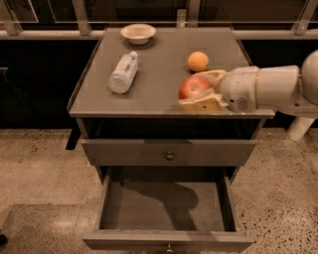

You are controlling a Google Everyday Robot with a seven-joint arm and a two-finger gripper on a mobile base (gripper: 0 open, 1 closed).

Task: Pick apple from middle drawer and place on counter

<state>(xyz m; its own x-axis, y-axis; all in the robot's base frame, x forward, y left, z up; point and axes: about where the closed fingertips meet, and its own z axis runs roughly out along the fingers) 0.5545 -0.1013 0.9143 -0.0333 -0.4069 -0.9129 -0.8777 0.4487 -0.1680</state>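
Red apple point(193, 87) with paler patch, cream gripper point(192, 91) around it, four o'clock on grey counter point(159, 74), orange fruit point(198, 61), speckled floor point(39, 163)

Floor: speckled tan terrazzo point(39, 168) spread around the cabinet, with a glossy pale sheen point(59, 223) at lower left.
Back wall: dark glazing point(54, 11) ran behind a pale horizontal rail point(49, 34), which was crossed by light uprights point(82, 12).
Below the rail: a black panel point(35, 84) sat in deep shadow.
Furniture: one grey cabinet point(85, 130) stood against the rail, its upper drawer front point(124, 151) closed, a round metal knob point(170, 156) at its centre.
Light: warm and dim, it left a dark band under the worktop point(149, 94) lip.
Claw: the claw point(191, 90) gripped the apple point(191, 85) at the worktop's front right edge.
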